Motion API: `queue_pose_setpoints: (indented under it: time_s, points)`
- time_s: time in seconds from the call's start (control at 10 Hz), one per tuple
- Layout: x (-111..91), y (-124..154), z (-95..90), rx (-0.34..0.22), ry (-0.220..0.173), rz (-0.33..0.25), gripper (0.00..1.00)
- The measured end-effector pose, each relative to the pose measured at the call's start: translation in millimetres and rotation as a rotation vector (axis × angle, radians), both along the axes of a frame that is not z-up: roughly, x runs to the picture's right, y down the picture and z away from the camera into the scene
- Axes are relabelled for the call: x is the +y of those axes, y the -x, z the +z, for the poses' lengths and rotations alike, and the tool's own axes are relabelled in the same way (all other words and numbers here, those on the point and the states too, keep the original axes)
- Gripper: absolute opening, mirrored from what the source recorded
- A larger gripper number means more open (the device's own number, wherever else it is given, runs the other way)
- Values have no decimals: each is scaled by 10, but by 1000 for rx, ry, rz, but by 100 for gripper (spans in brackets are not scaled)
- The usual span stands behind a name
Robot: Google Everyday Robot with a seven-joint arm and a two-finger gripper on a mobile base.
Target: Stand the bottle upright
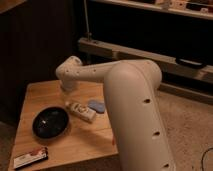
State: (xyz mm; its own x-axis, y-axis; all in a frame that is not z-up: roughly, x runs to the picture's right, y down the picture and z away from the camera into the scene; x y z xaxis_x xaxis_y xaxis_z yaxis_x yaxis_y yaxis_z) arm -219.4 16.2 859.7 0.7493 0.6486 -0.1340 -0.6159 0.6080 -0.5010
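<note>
Lying on its side near the middle of the wooden table (65, 147), the small cream-white bottle (81, 111) points its pale cap toward the back-left and its base toward the front-right, and its label with small reddish marks faces up. A blue sponge (97, 105) sits just beside it on the right, close to the bottle's far edge; whether the two touch cannot be told. To the front-left of the bottle, near it but apart, a black bowl (50, 122) rests on the tabletop with its opening upward. Farther out, at the table's front-left corner, a flat red-and-white packet (30, 157) lies well apart from the bottle. The gripper (67, 88) hangs at the end of the robot's white arm (132, 107), above the back-left part of the table and just behind the bottle's cap end, not gripping the bottle; it merges with the pale wrist joint above it, so whether it is spread or pressed together cannot be told. The arm's thick forearm crosses the right side of the table and hides that edge. Behind the table runs a dark shelving unit with a pale metal rail (150, 56), and a speckled floor (192, 130) spreads out to the right.
</note>
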Motion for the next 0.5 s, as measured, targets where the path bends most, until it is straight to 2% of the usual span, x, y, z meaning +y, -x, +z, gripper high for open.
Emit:
queue_pose_setpoints:
  time_s: [0.2, 0.5]
  points:
    - [-21, -18, 26, 11, 10, -1, 65]
    - [218, -1, 221, 22, 28, -27, 65]
